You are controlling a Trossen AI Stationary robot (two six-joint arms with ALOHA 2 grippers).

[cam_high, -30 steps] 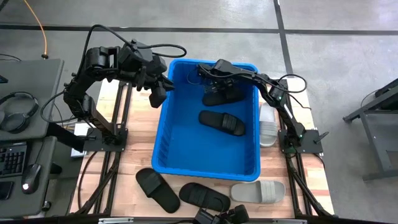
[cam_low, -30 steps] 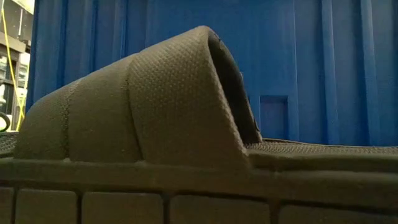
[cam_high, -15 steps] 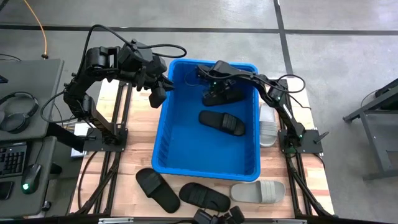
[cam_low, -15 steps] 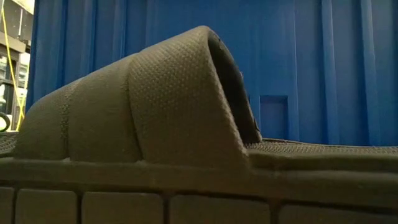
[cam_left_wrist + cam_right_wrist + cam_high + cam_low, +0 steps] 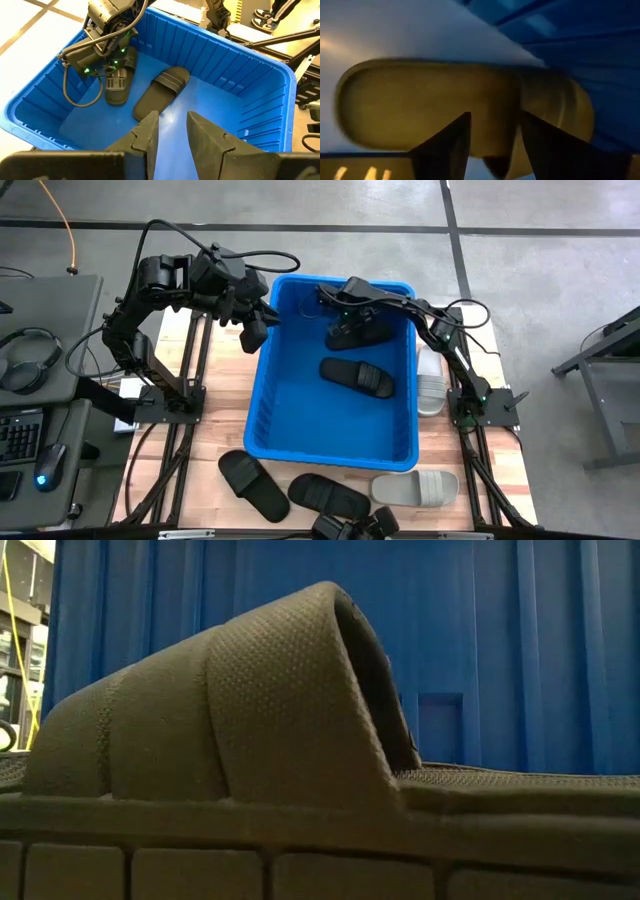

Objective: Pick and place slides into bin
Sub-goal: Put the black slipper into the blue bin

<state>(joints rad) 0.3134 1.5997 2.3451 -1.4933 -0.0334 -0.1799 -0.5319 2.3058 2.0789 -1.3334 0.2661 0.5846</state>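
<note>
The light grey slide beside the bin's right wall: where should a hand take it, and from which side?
Probably from above, across the wide strap of the light grey slide. It lies flat on the table close to the blue bin, so only its outer side is free.

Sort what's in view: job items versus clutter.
Job: blue bin; two black slides inside it; black slides on the table; grey slides.
Clutter: headphones; keyboard; mouse.

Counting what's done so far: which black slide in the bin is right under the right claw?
The black slide at the bin's far end, under the right claw; the other binned black slide lies clear, mid-bin.
</note>
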